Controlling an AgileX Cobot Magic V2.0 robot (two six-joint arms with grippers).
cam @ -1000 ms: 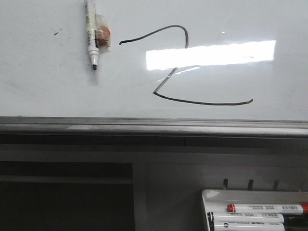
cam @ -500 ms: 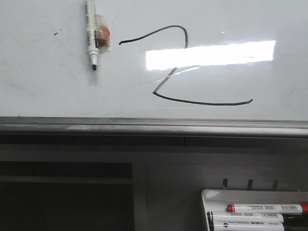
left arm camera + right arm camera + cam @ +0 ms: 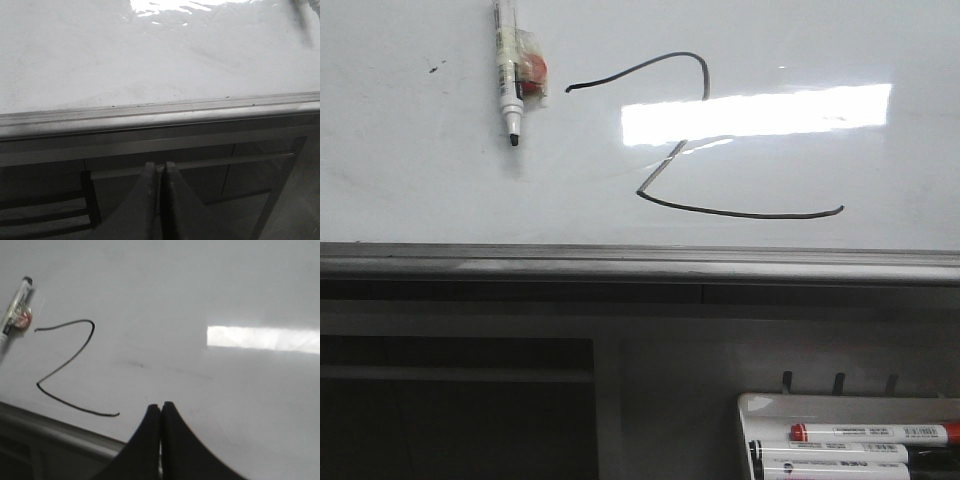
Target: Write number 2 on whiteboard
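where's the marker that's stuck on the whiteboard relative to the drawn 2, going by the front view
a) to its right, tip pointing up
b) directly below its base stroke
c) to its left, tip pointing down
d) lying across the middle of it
c: in the front view the marker hangs on the whiteboard left of the number 2, dark tip downward, apart from the line.

Number 2 (image 3: 705, 135) drawn mid whiteboard (image 3: 410, 190); marker (image 3: 508, 75) on the whiteboard left of it; tray (image 3: 760, 408) with markers (image 3: 870, 434) below the whiteboard's bottom right.
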